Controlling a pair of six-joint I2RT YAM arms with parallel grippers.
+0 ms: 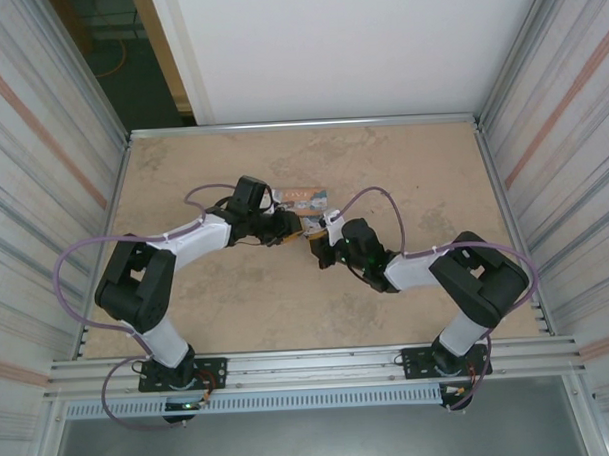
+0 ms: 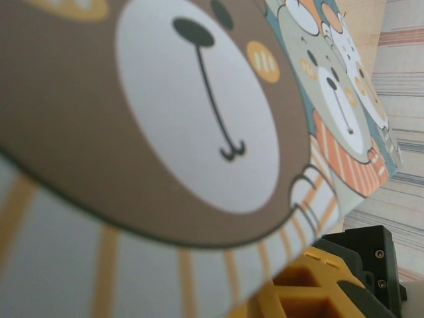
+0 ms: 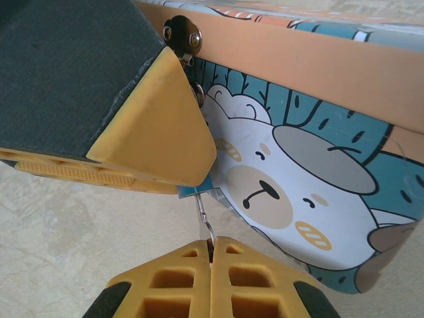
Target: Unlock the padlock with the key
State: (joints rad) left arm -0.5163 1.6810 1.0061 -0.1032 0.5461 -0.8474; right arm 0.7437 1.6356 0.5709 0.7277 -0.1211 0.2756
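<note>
Your two claws are meeting at the near face of the tin [image 1: 301, 197], which is sitting around the middle of the tabletop [image 1: 237, 310]. Bare, mottled beige surface is lying open on every side of the tin, running out to a metal rim [image 1: 301, 124] and ribbed walls [image 1: 42, 147]. The tightest room is right at the tin's front, where both arms are crowding in.

The right claw [image 3: 211, 250] is pinching its yellow tips fully together on the key [image 3: 205, 218], a thin silver sliver rising toward the tin's front wall. The padlock [image 3: 193, 191] is showing as a small teal-blue edge against that wall, below the tin's round metal rivets [image 3: 183, 34]. One finger [image 3: 156, 132] of the left claw [image 1: 287, 227], a yellow wedge with a dark grainy pad, is covering most of it. I cannot tell exactly what that claw is gripping.

The tin is looking smooth, printed with cartoon bears, with an orange band running along its lid edge.
</note>
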